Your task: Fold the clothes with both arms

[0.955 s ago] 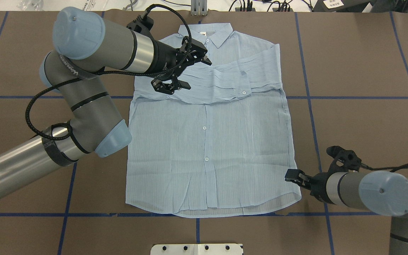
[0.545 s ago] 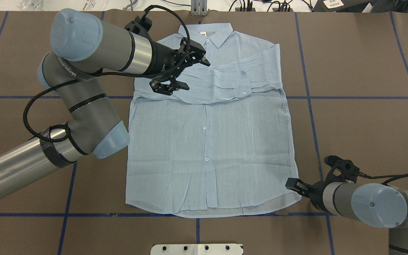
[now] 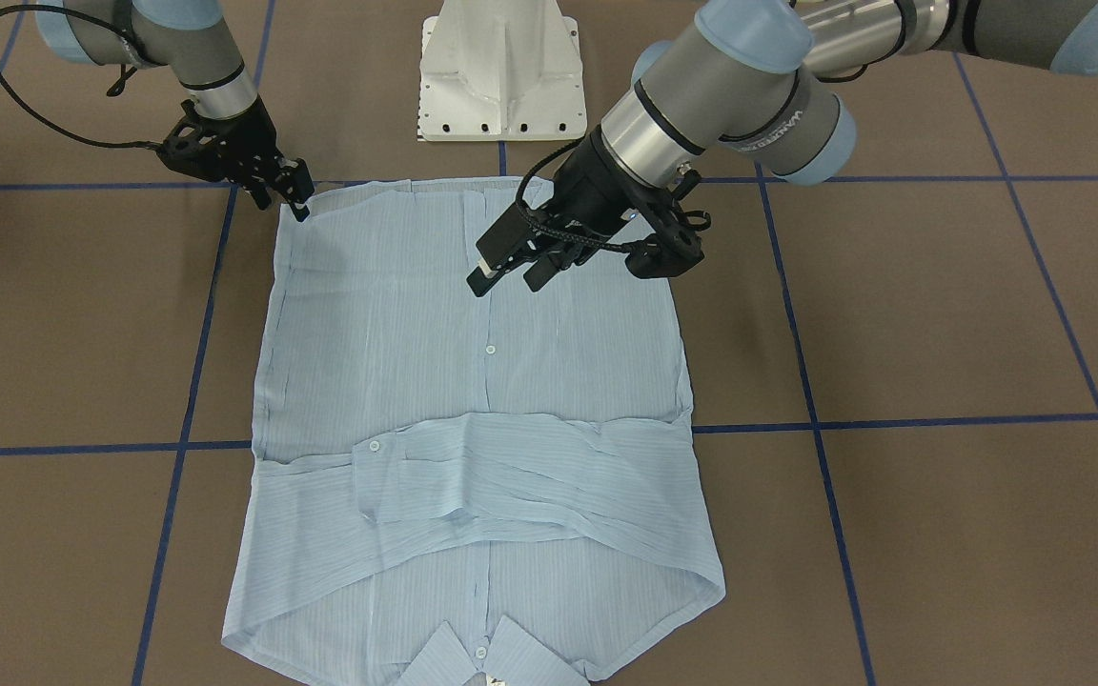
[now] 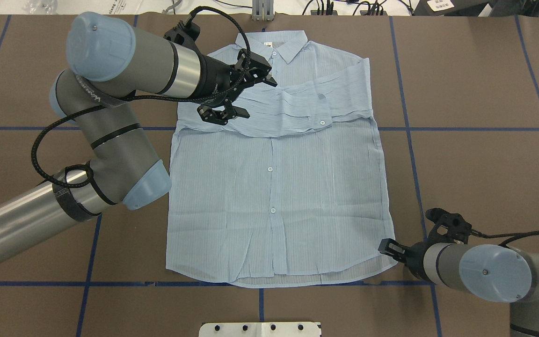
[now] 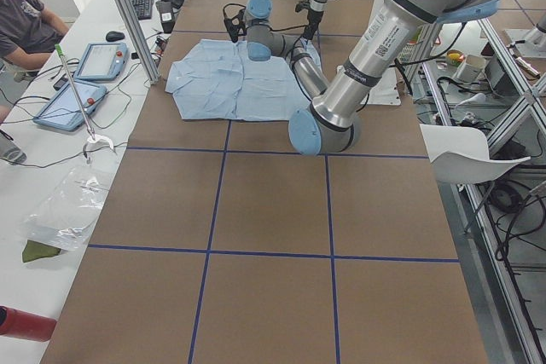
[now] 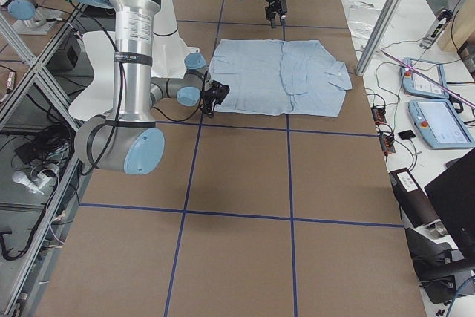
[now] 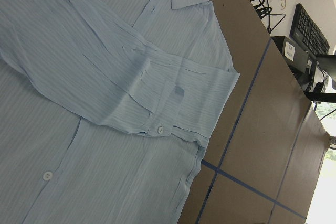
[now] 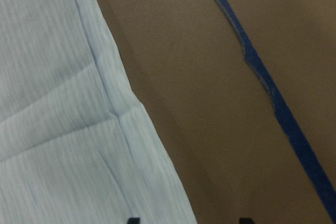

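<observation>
Since a second ago my right gripper (image 4: 388,246) has slid toward my near edge of the table (image 4: 475,164), down the side of the shirt (image 4: 274,196) to its hem corner. My left gripper (image 4: 254,96) has held still.

My right gripper's tips stand apart and grip nothing. In the right wrist view the shirt's side edge runs between them, low over the brown surface. My left gripper is spread wide and empty, hanging above the folded sleeves on the chest, on my left of the button line.

The shirt lies flat and front up in the middle of the table. It is buttoned, with its collar (image 4: 274,47) at the far edge and its hem toward my near edge. Both sleeves are folded across the chest in a rumpled band. One cuff (image 4: 318,114) with a white button lies on top, toward my right. Below the band the pale-blue cloth is smooth apart from faint creases. The hem curves over part of a blue tape line (image 4: 110,283).
</observation>
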`<state>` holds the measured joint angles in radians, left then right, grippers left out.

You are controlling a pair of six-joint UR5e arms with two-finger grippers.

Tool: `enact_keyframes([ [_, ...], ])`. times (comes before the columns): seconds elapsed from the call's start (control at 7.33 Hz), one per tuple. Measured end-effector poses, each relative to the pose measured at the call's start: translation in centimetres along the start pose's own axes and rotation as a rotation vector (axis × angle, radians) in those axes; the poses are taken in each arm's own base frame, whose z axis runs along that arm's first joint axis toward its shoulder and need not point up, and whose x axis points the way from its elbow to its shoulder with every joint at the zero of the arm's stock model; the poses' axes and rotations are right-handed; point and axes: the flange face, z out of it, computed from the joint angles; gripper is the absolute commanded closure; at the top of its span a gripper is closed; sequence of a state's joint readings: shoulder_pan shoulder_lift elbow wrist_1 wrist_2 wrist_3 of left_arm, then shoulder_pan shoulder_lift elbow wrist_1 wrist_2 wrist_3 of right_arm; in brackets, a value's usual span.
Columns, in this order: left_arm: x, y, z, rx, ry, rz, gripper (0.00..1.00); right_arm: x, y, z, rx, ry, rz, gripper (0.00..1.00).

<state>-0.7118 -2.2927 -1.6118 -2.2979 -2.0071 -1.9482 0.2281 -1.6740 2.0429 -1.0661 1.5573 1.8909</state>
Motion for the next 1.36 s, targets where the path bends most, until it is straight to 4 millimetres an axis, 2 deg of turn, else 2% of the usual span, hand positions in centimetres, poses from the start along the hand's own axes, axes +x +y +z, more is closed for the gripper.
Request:
enact_keyframes([
  [0.55, -1.3, -0.3, 0.0, 0.007, -0.017, -0.009, 0.11, -0.1, 0.0, -0.6, -0.01, -0.006, 0.0, 1.0],
  [0.68, -3.6, 1.5, 0.4, 0.01, -0.062, -0.024, 0.15, -0.3, 0.0, -1.4, -0.019, -0.017, 0.001, 1.0],
  [0.82, -7.5, 6.3, 1.0, 0.02, -0.136, -0.031, 0.15, -0.4, 0.1, -2.3, -0.03, -0.025, 0.002, 1.0],
  [0.95, -11.0, 12.1, 0.6, 0.031, -0.214, -0.019, 0.15, -0.5, 0.1, -2.7, -0.037, -0.029, 0.002, 1.0],
  [1.09, -14.0, 16.8, 0.2, 0.045, -0.31, 0.0, 0.18, -0.4, 0.1, -2.8, -0.04, -0.029, 0.002, 1.0],
  [1.23, -17.3, 20.4, 0.5, 0.081, -0.418, 0.036, 0.18, -0.5, 0.1, -2.9, -0.042, -0.03, 0.002, 1.0],
  [1.36, -20.5, 22.1, 0.7, 0.118, -0.509, 0.089, 0.18, -0.5, 0.1, -2.9, -0.043, -0.031, 0.002, 1.0],
])
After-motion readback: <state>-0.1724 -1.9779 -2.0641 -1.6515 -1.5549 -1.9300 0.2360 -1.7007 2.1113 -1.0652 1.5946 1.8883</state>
